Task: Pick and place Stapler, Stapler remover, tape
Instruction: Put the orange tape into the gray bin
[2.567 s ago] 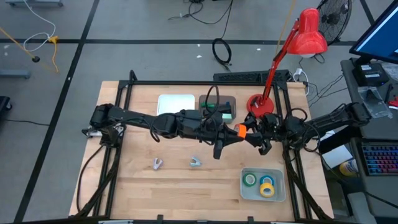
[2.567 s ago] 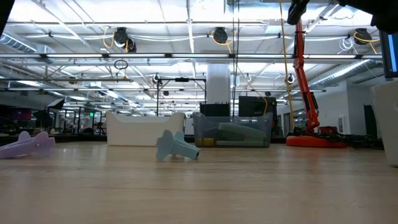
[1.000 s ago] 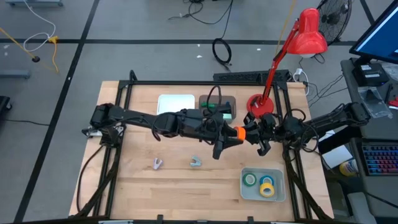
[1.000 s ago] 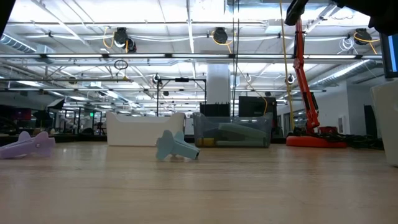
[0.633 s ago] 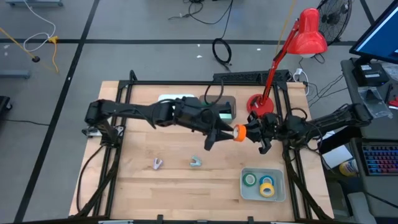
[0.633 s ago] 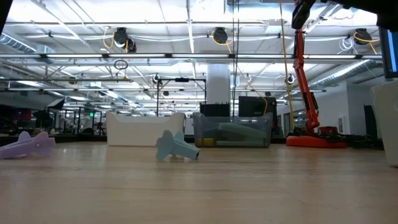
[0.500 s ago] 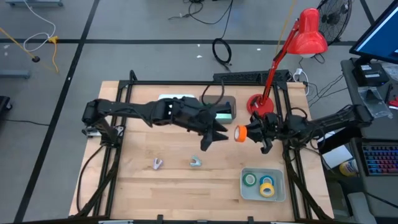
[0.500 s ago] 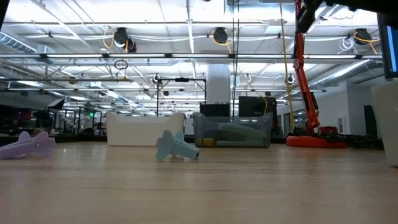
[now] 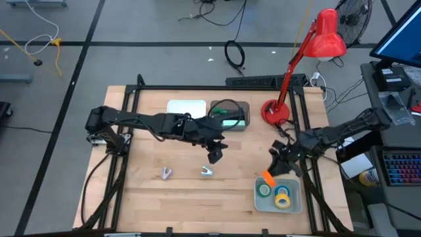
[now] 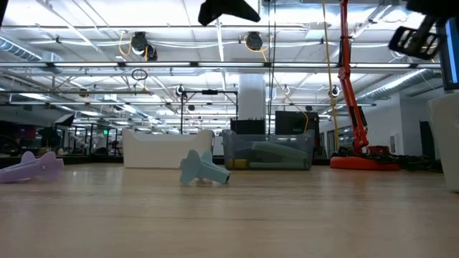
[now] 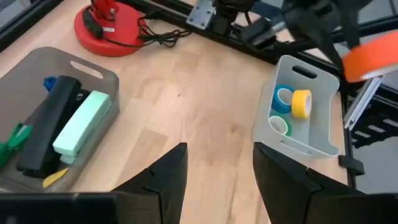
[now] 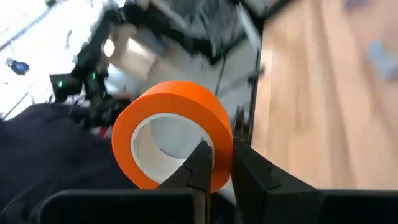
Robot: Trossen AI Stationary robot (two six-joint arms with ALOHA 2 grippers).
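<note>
My right gripper (image 9: pixel 272 172) is shut on the orange tape roll (image 9: pixel 268 178) and holds it in the air just above the far left corner of the grey tray (image 9: pixel 297 198). Green, blue and yellow rolls (image 11: pixel 291 106) lie in that tray. My left gripper (image 9: pixel 214 157) hangs open above the table's middle, holding nothing. A black stapler (image 11: pixel 46 127) and a pale green one (image 11: pixel 81 121) lie in the clear bin (image 9: pixel 230 113). A purple stapler remover (image 9: pixel 166 173) and a light blue one (image 9: pixel 207 172) lie on the wood. My right gripper pinches the orange roll's wall (image 12: pixel 217 163), one finger in the pale core's hole and one on the outer orange face. The roll sticks out ahead of the fingers, lifted clear of the table and the tray.
A white tray (image 9: pixel 186 108) stands beside the clear bin at the far edge. A red desk lamp's base (image 9: pixel 274 112) sits at the far right, with its cable (image 11: pixel 152 34) on the wood. Bare wood lies between the removers and the grey tray.
The two grippers met at the orange roll above the table's middle. My left gripper has come off it, drawn back toward the table's left and tipped downward. My right gripper has carried the roll toward the near right, over the grey tray, turning as it went.
</note>
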